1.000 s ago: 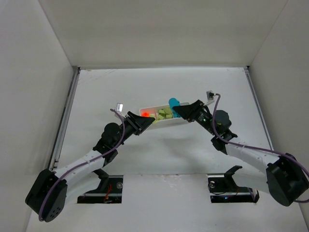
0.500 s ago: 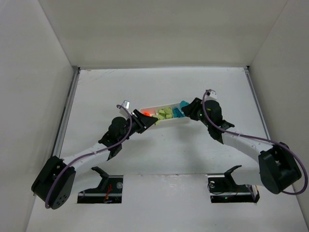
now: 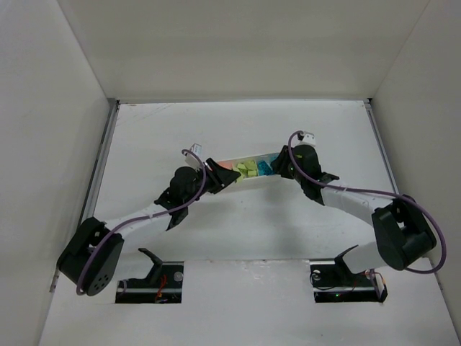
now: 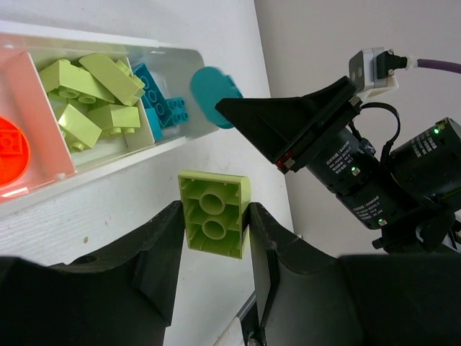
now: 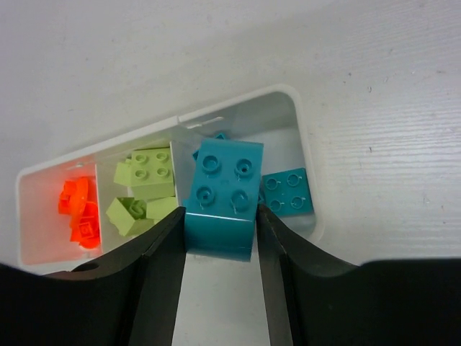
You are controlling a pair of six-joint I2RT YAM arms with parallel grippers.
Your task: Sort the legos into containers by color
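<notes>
The white tray (image 3: 248, 178) has three containers side by side. They hold orange-red legos (image 5: 79, 213), yellow-green legos (image 5: 151, 173) and cyan-blue legos (image 5: 287, 193). My right gripper (image 5: 220, 238) is opening to let go of a cyan-blue lego (image 5: 222, 194) over the blue end compartment. In the left wrist view my left gripper (image 4: 214, 234) is shut on a yellow-green lego (image 4: 214, 213), hollow underside facing the camera, just outside the tray's long wall (image 4: 108, 155). In the top view the left gripper (image 3: 225, 177) and right gripper (image 3: 276, 164) flank the tray's two ends.
White walls enclose the table on three sides. The right arm's wrist and camera (image 4: 374, 166) sit close to the tray's blue end. Both arm bases (image 3: 162, 277) stand at the near edge.
Both arms have swung in toward the tray. The right gripper has carried the cyan-blue lego down over the blue compartment. The left gripper has come closer to the tray with its yellow-green lego.
</notes>
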